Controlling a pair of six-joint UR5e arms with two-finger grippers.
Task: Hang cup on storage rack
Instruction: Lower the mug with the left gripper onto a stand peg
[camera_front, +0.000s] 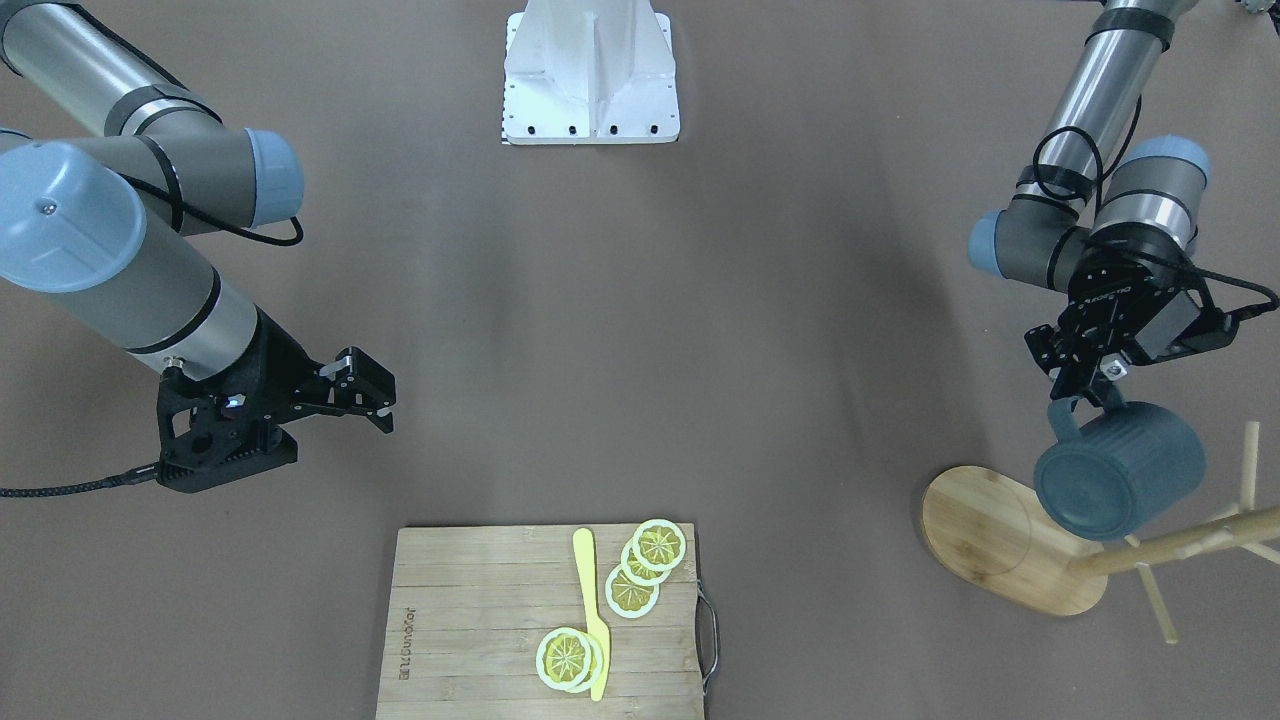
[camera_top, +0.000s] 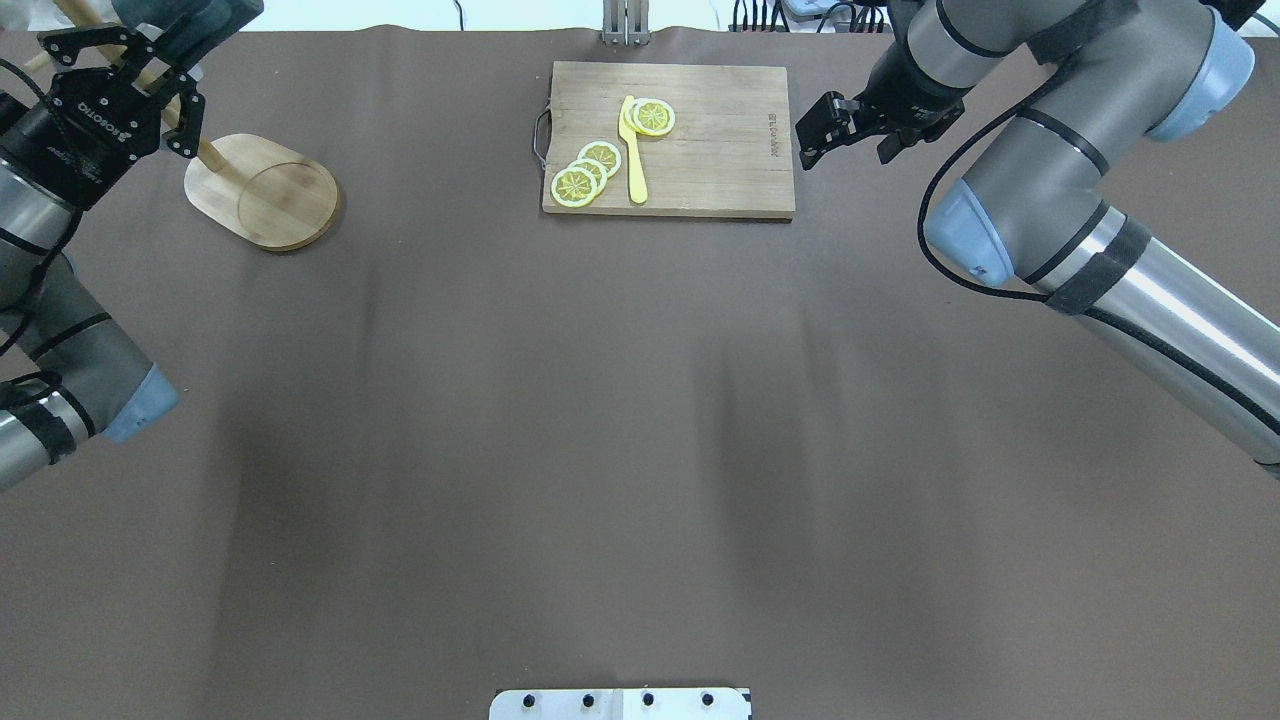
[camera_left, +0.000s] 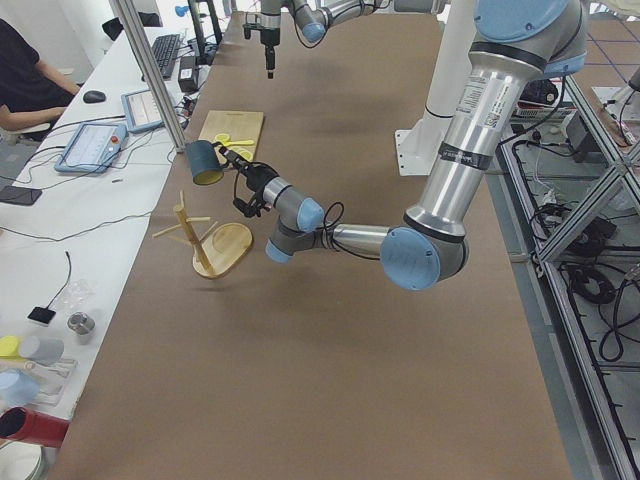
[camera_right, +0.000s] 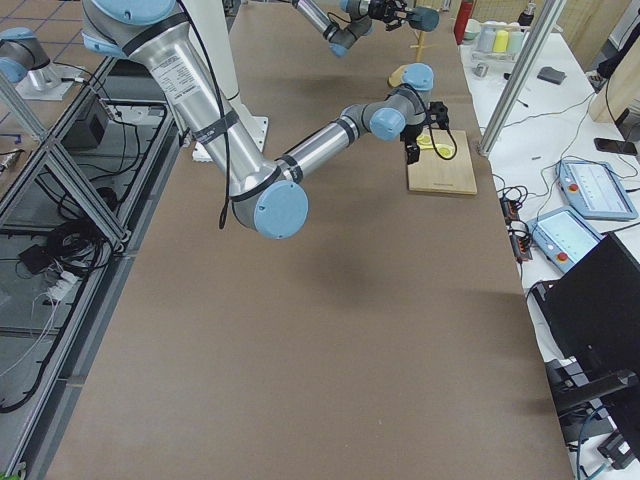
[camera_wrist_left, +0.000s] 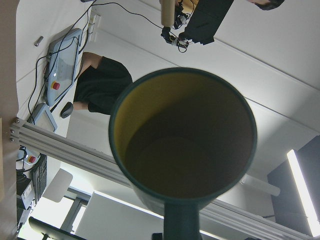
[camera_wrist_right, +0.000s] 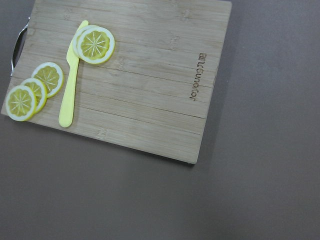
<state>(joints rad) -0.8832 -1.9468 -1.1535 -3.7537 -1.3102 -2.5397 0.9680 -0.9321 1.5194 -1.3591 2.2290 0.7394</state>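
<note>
The dark teal cup (camera_front: 1120, 470) hangs tilted on its side from my left gripper (camera_front: 1085, 395), which is shut on its loop handle. The cup is in the air over the oval base of the bamboo storage rack (camera_front: 1000, 540), close beside the pole (camera_front: 1180, 545) and its pegs; I cannot tell whether it touches them. The left wrist view looks into the cup's mustard-yellow inside (camera_wrist_left: 182, 137). In the exterior left view the cup (camera_left: 205, 162) is above the rack (camera_left: 215, 245). My right gripper (camera_front: 375, 395) is open and empty, in the air near the cutting board.
A rectangular wooden cutting board (camera_front: 480, 620) with a metal handle carries lemon slices (camera_front: 640, 565) and a yellow knife (camera_front: 592, 610). It also shows below my right wrist camera (camera_wrist_right: 150, 100). The robot's white base (camera_front: 590, 75) stands at the table's far edge.
</note>
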